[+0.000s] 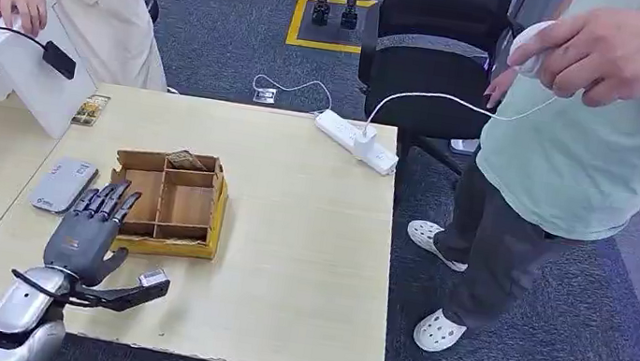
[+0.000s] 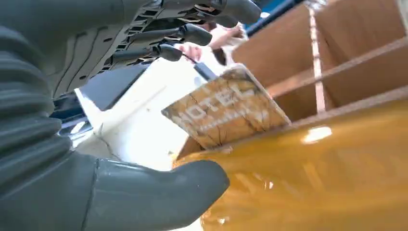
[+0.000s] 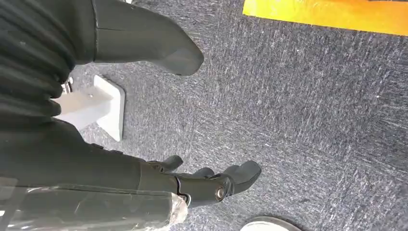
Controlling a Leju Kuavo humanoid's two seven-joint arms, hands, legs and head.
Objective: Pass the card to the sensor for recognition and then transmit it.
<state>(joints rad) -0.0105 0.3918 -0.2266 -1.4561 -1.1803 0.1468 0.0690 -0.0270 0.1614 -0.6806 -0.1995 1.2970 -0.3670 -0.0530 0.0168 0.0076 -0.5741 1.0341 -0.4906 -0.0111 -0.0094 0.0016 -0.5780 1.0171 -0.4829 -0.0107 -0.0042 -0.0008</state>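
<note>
Head view. My left hand (image 1: 88, 238) hovers at the near-left corner of the wooden divider box (image 1: 169, 204), fingers straight and slightly apart, holding nothing. The card (image 1: 185, 160) leans in the far compartment, beyond my fingertips, across the box from my palm. The sensor (image 1: 63, 184), a flat grey pad, lies on the table just outward of my fingers, close beside the box. A white stand (image 1: 24, 73) sits farther out past the sensor; a power strip (image 1: 356, 141) lies well away on my thumb's side. One person rests a hand on the stand; another stands past the table's right edge holding a white device on a cord.

Left wrist view. My fingers (image 2: 192, 33) reach out above the box; my thumb (image 2: 159, 197) sits below against the box's yellow outer wall (image 2: 312, 178). The card (image 2: 226, 111), printed HOTEL, stands tilted between thumb and fingers but apart from both, its lower edge behind the wall.

Right wrist view. My right hand (image 3: 192, 180) hangs over grey carpet, fingers loosely curled, nothing in it.

Step in hand, as I judge it: reaching for the card. To do it well I should carry the hand forward over the dividers, keep the thumb clear of the wall, and pinch the card's raised free edge, not its buried lower edge, so it lifts out flat enough to lay on the sensor.
</note>
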